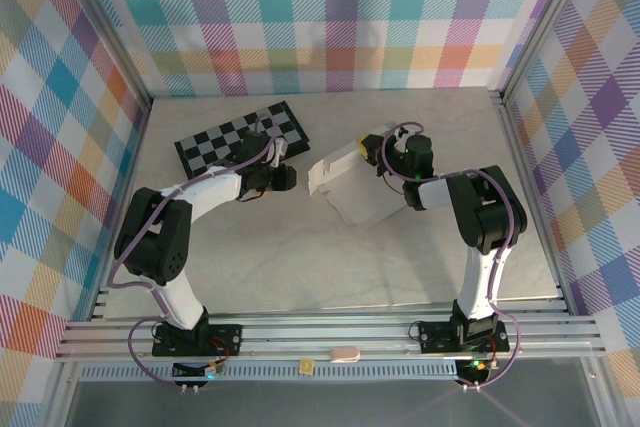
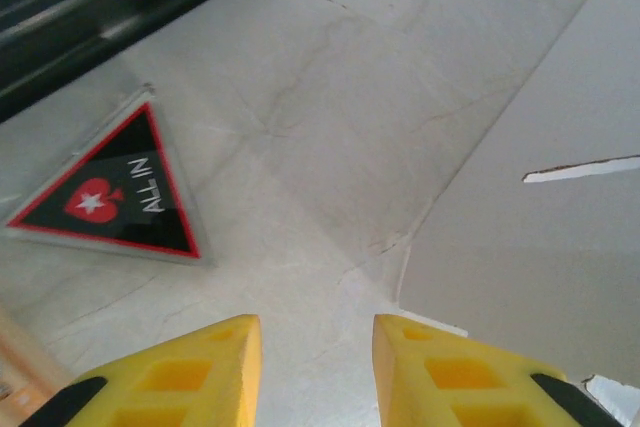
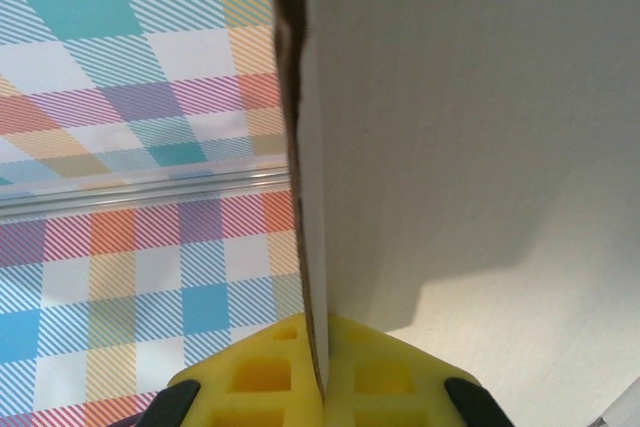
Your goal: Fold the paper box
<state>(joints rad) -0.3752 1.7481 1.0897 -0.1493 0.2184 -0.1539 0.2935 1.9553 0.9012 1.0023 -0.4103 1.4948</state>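
One paper box [image 1: 352, 190]; one checkered board [image 1: 215, 143]; one triangle [image 2: 118, 193].

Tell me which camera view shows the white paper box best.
The top external view: the whole paper box lies there, half folded, between the two arms. The left wrist view gives one flat panel with a slit. The right wrist view gives one wall close up, its edge pinched in the right tool.
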